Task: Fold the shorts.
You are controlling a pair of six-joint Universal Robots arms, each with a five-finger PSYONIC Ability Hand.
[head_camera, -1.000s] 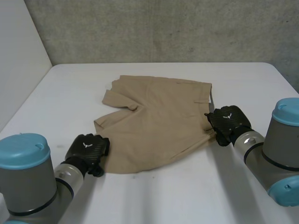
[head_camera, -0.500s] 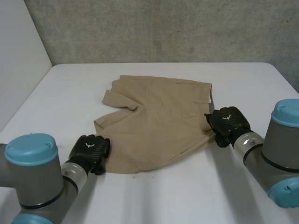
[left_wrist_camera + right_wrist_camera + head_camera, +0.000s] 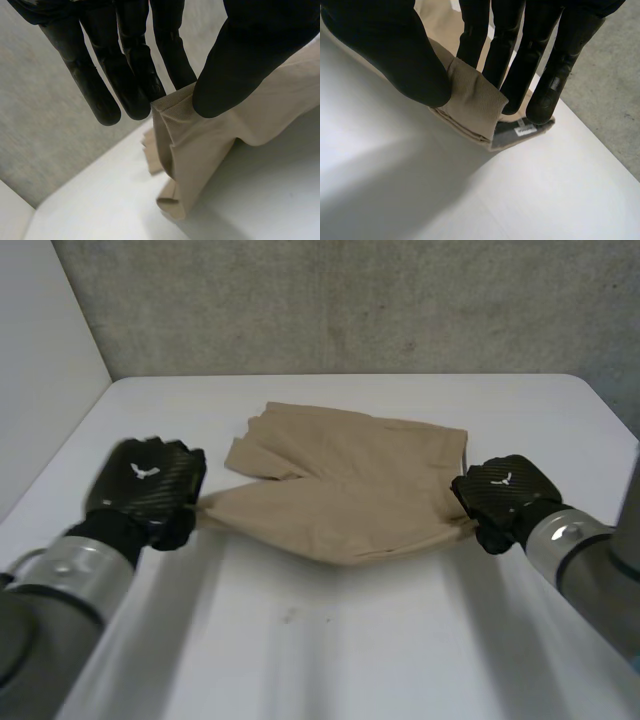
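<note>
Tan shorts (image 3: pixel 340 490) sit mid-frame on the white counter (image 3: pixel 330 640). Left hand (image 3: pixel 145 485) pinches the near left corner, right hand (image 3: pixel 505 495) the near right. Front edge is up; the fold looks barely begun.

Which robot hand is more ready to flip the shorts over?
Probably the left hand: it pinches a leg corner of the shorts, held up off the table. The right hand pinches the waistband corner too, but held up a bit lower.
</note>
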